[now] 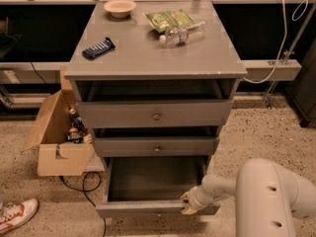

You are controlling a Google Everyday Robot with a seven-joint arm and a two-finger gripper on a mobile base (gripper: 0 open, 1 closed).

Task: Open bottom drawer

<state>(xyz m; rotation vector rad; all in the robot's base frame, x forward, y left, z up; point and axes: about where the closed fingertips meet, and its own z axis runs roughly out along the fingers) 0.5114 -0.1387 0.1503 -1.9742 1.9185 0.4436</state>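
Gripper opens at the front rim of the bottom drawer, the one pulled-out drawer of three.

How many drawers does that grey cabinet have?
3: tallest grey wooden drawer on top, middle-sized grey drawer beneath, shallow grey bottom drawer pulled open, the gripper near its front's right end.

The bench and its bottom drawer look like matt grey painted wood. The tool, smooth off-white plastic, sits at that drawer's front right edge. The cardboard box is matt brown and the floor speckled and rough.
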